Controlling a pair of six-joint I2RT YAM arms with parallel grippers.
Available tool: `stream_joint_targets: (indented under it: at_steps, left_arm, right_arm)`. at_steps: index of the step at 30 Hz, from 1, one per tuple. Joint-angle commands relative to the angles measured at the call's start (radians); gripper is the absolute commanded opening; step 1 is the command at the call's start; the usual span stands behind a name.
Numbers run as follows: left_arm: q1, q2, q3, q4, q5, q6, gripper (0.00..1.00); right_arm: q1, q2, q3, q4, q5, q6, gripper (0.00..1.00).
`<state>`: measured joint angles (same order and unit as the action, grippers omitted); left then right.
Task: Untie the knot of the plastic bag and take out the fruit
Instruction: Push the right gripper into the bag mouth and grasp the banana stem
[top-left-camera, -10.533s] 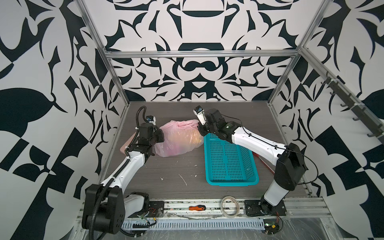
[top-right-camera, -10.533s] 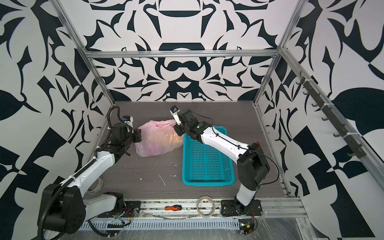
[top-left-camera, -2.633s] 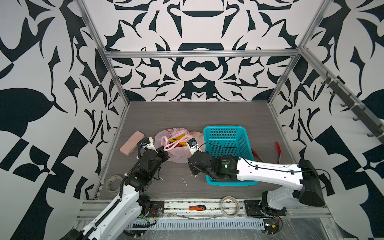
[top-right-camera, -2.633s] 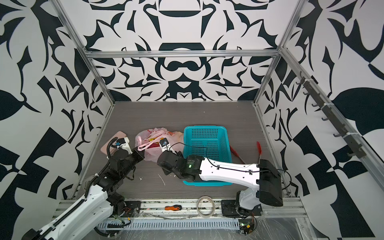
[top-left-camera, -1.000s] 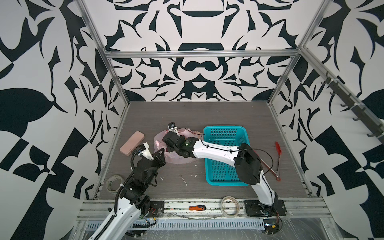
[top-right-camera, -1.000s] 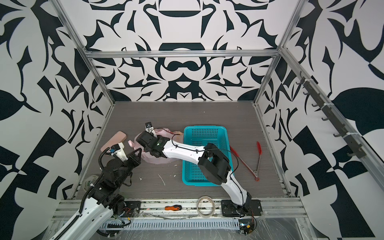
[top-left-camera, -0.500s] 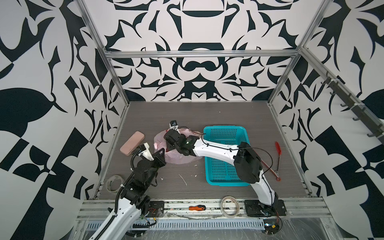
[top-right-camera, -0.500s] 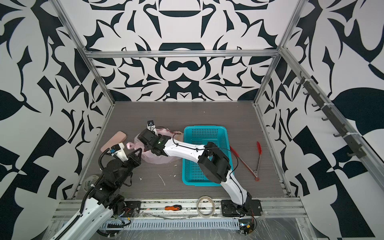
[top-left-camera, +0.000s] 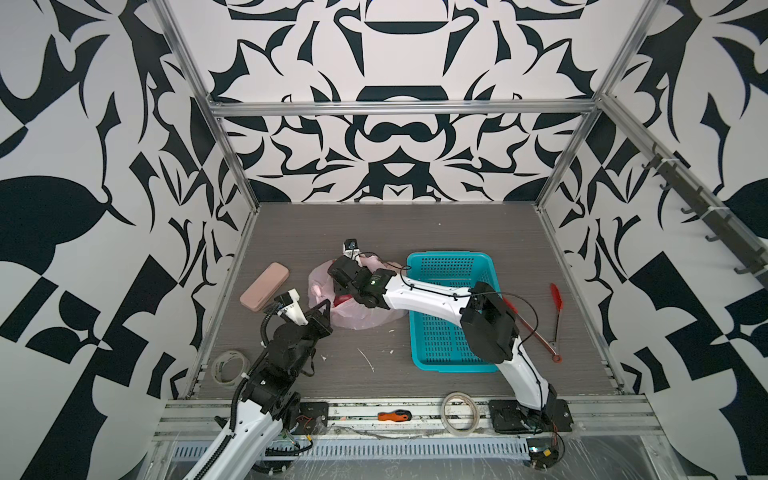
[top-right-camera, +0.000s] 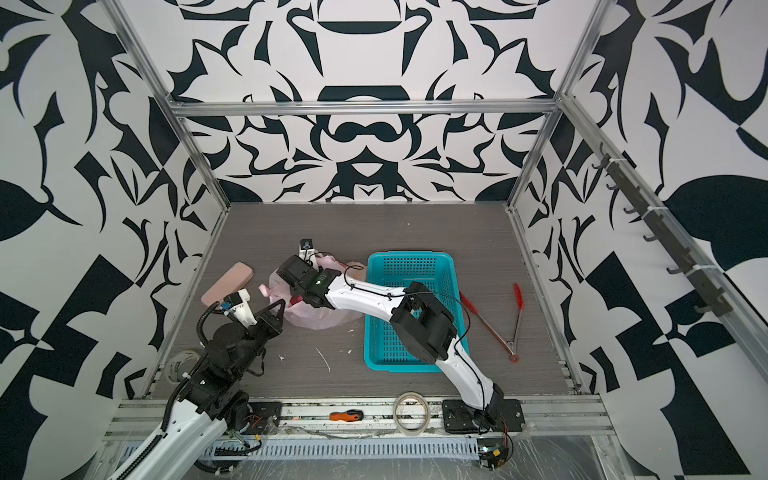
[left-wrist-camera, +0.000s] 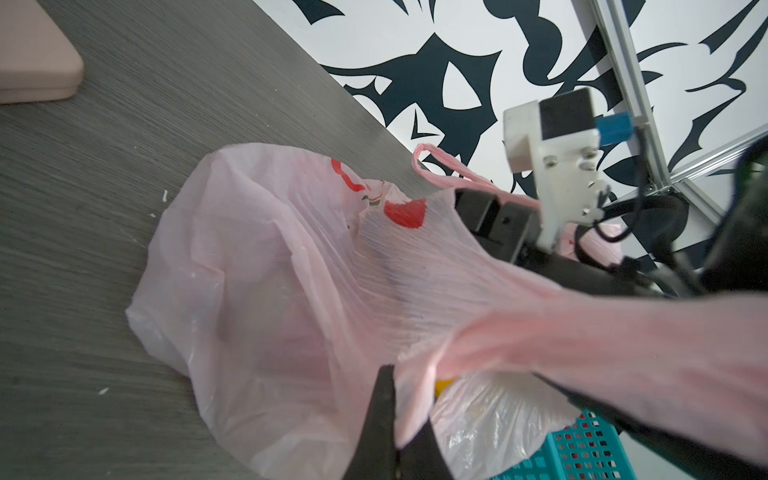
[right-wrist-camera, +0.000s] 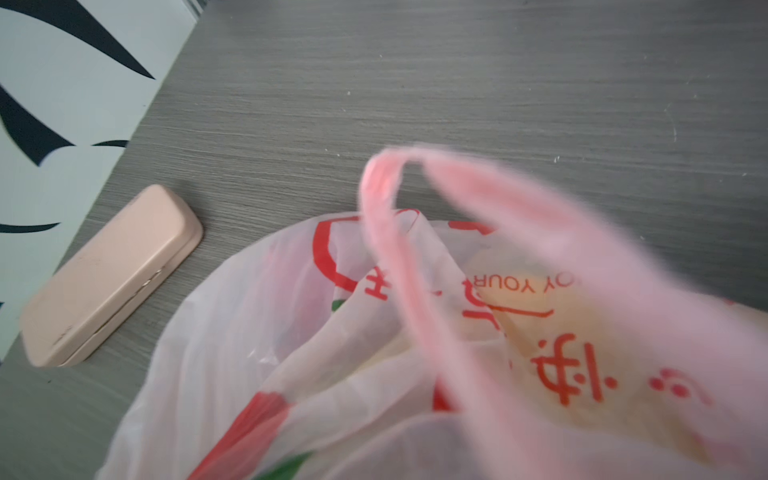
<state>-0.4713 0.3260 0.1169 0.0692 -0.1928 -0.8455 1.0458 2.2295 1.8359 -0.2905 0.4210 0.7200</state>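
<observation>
Pink translucent plastic bag (top-left-camera: 363, 319) lies at nine o'clock of the teal basket (top-left-camera: 449, 254). The left gripper (top-left-camera: 327, 308) is clamped on its eight-o'clock edge. The right gripper (top-left-camera: 338, 289) sits over its mouth, its jaw state unclear.

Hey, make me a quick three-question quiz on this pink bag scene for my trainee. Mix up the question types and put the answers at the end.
1. True or false: the left pincer is shut on the plastic bag.
2. In a top view, what lies to the right of the teal basket? A) a kettle B) red tongs C) a sponge
3. Fill in: the ___ arm stretches over the basket to the bag.
Key: 1 true; 2 B; 3 right.
</observation>
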Motion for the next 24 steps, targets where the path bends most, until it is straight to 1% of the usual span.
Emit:
stream_joint_targets:
  at_steps: [1,8,14,22,24]
  left_arm:
    - [0.002,-0.015,-0.011,0.0,0.01,-0.01,0.0]
    - [0.002,-0.018,-0.019,0.003,0.019,-0.013,0.0]
    - [0.002,-0.03,-0.026,0.0,0.015,-0.017,0.0]
    - [0.002,-0.053,-0.031,-0.015,0.005,-0.017,0.0]
    - [0.002,-0.055,-0.033,-0.017,0.003,-0.017,0.0]
  right_arm:
    - [-0.008,-0.009,0.045,0.009,0.03,0.038,0.59]
    - [-0.012,0.008,0.063,0.009,0.043,0.056,0.55]
    - [-0.012,0.008,0.062,0.006,0.056,0.059,0.4]
    - [-0.017,0.005,0.066,0.0,0.07,0.058,0.25]
    - [-0.017,0.001,0.06,0.001,0.072,0.055,0.19]
